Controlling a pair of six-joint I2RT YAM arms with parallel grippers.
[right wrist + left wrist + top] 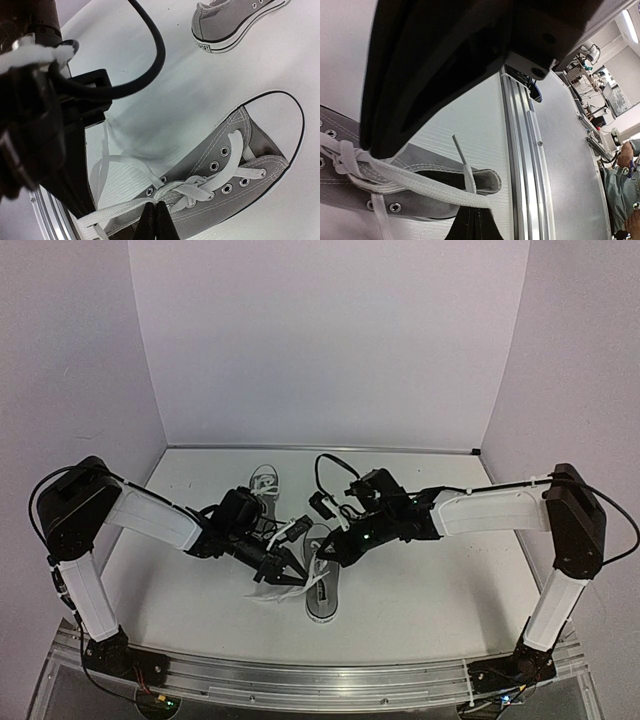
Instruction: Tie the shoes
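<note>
One grey sneaker (pixel 322 588) with white laces lies at the table's centre front, between both grippers. My left gripper (pixel 297 576) is at its left side. In the left wrist view that gripper (pixel 476 209) is shut on a white lace (pixel 420 182) pulled across the shoe's opening (pixel 445 177), the lace's tip sticking up. My right gripper (pixel 326 552) is over the shoe's upper. In the right wrist view that gripper (pixel 156 205) is shut on a lace (pixel 115 210) next to the crossed laces of the shoe (pixel 240 165). The second sneaker (pixel 263 482) lies at the back, also in the right wrist view (pixel 232 20).
An aluminium rail (pixel 300 680) runs along the table's near edge and shows in the left wrist view (pixel 520 150). White walls (pixel 320 340) close the back and sides. A black cable (pixel 150 55) loops from the right arm above the shoe.
</note>
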